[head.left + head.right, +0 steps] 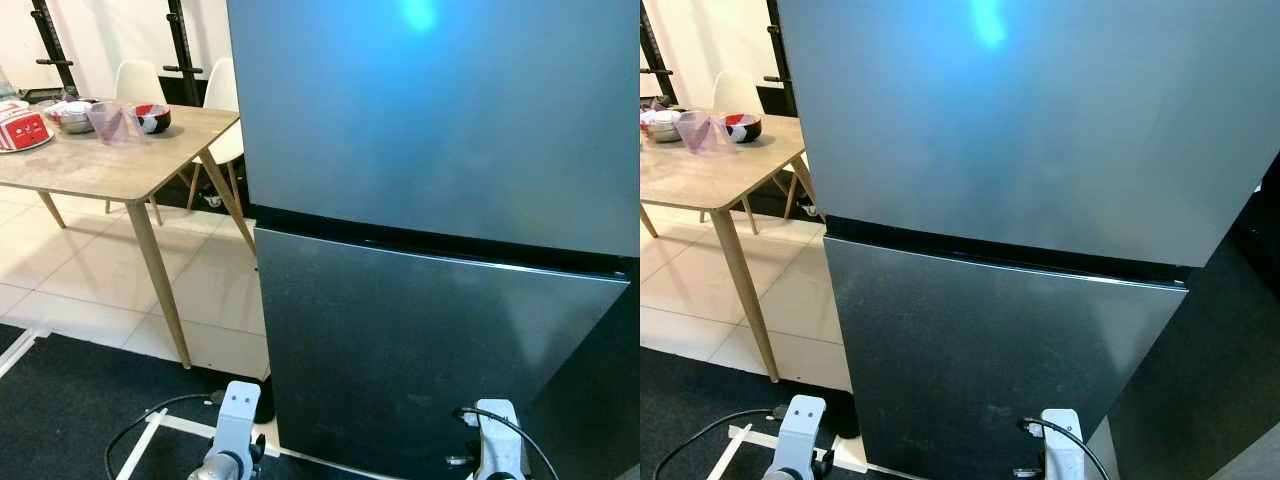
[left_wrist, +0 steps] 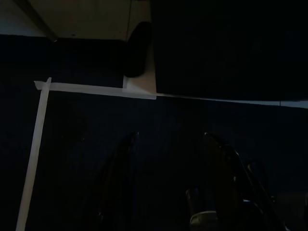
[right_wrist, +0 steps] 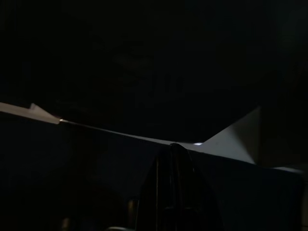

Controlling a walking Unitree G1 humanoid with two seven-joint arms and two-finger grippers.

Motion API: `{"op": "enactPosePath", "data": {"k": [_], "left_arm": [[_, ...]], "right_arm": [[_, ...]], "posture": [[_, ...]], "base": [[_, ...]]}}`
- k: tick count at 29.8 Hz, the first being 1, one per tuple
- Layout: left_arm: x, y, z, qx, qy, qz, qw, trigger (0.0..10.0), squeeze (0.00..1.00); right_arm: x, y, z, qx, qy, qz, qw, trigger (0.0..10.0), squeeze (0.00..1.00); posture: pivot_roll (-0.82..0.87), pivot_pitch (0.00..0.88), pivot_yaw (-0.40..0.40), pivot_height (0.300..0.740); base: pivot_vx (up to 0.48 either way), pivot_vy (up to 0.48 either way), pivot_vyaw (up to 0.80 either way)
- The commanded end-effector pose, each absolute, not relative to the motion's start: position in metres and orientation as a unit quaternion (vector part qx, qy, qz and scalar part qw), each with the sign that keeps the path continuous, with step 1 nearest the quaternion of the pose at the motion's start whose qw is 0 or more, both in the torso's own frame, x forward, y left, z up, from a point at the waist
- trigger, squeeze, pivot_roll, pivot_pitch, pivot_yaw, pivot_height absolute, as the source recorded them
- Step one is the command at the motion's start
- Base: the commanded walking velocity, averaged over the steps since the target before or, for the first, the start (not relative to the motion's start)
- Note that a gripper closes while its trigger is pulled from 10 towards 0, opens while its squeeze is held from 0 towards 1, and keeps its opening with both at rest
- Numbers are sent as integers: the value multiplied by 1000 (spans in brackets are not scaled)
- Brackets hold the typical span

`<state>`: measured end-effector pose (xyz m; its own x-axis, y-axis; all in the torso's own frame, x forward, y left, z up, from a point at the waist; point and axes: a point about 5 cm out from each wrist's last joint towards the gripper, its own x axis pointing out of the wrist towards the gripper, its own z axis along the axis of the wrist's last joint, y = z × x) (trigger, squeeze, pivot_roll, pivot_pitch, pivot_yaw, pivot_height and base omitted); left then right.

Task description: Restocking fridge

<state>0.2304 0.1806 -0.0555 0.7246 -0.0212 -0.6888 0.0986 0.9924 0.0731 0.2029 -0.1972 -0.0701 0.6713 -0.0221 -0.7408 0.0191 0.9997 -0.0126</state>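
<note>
Evidently restocking not begun: fridge doors closed, left hand spread and empty, right hand state unclear, items on tabletop.

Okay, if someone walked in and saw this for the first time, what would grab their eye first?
The tall dark grey two-door fridge directly ahead, both doors shut, with a bluish light reflected near its top. To its left stands a light wooden dining table holding a red and white bowl and a clear purple-tinted cup, white chairs behind it.
</note>
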Motion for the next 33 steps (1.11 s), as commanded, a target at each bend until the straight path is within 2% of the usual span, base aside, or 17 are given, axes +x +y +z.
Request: {"op": "enactPosePath", "data": {"k": [1,8,28,33], "left_arm": [[232,177,-55,53,370,-39,927,10000,0],[234,172,-54,41,365,-38,929,10000,0],[238,173,-51,30,356,-33,933,10000,0],[238,173,-51,30,357,-32,933,10000,0]], "right_arm": [[204,-198,-69,4,400,-14,916,10000,0],[203,-203,-70,-12,417,-24,909,10000,0],[214,-200,-64,-15,405,-12,914,10000,0],[216,-201,-63,-17,403,-10,915,10000,0]], "posture": [[-33,0,-26,740],[-25,0,-38,740],[-27,0,-42,740],[-27,0,-42,740]], "base": [[-251,0,0],[-290,0,0],[-340,0,0],[0,0,0]]}}
